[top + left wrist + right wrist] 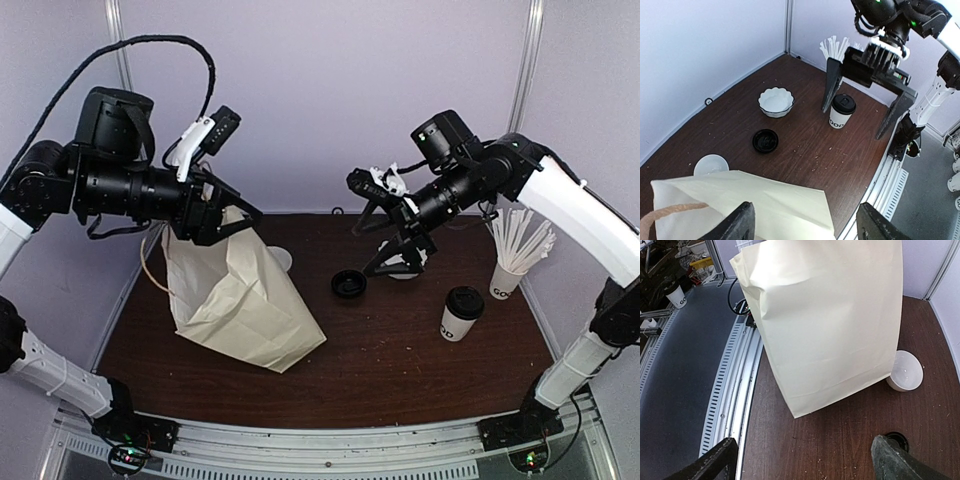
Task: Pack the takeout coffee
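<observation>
My right gripper [854,121] hangs wide open and empty, near the lidded coffee cup [842,111]. My left gripper [805,227] is partly open over the paper bag [765,200].

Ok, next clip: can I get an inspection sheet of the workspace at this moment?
Surface: dark wood table, speckled with light crumbs.
Job's things: coffee cup upright, black lid on, near right; paper bag hanging tilted at left.
Clutter: loose black lid; scalloped white bowl; small white bowl beside the bag; cup of white sticks.
Grippers: left gripper open at the bag's top; right gripper open, raised mid-table, empty.
Cables: black cable looping above the left arm.
Surroundings: pale walls; metal rail along the near edge.
</observation>
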`<state>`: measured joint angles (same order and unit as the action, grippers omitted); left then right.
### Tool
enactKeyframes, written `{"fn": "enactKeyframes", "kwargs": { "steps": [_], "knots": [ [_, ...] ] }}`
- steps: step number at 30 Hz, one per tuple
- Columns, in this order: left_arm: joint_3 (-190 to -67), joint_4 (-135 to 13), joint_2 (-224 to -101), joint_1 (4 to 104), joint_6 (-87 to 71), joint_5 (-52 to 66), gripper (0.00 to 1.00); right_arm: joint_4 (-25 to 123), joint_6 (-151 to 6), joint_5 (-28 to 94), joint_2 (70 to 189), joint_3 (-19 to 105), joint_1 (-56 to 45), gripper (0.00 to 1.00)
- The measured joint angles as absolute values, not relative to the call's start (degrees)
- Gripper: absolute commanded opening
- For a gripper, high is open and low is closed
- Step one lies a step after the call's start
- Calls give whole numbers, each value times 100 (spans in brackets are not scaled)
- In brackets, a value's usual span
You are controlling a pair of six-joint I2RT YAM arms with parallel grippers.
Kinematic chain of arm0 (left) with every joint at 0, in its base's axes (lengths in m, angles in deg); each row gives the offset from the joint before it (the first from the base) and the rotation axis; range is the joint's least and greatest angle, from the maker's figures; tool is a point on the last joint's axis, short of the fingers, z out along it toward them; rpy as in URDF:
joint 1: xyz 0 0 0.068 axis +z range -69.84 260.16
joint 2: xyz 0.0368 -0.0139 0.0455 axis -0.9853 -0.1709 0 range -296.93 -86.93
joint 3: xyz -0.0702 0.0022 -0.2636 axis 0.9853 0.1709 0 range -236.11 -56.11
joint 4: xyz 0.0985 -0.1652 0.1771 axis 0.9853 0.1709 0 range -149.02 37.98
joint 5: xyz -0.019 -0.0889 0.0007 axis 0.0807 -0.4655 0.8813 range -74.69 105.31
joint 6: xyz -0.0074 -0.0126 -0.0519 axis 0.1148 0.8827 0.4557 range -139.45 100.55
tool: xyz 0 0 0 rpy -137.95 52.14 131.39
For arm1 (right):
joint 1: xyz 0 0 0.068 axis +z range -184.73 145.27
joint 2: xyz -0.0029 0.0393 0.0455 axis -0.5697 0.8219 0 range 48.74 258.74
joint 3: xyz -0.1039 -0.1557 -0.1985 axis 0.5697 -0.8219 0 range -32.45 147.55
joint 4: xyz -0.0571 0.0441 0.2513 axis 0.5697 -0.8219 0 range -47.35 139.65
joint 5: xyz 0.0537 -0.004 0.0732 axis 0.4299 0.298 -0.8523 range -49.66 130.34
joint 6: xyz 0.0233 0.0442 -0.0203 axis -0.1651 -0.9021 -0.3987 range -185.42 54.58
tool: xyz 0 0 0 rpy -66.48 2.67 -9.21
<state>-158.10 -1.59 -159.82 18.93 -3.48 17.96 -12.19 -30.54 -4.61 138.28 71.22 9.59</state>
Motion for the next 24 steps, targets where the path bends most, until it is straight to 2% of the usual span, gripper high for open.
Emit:
{"fn": "enactKeyframes", "kwargs": {
  "steps": [11, 16, 24],
  "knots": [
    [-15603, -275, -16760, 1893, -505, 1779, 69, -1217, -2958, -432, 13917, 7112, 1057, 95],
    [-16274, 107, -17444, 1893, -584, 1401, 66, -1202, -2954, -404, 13843, 6989, 1057, 95],
    [-16628, 512, -17829, 1891, -558, 944, 72, -1228, -2858, -334, 13662, 6834, 1055, 94]
  ]
}}
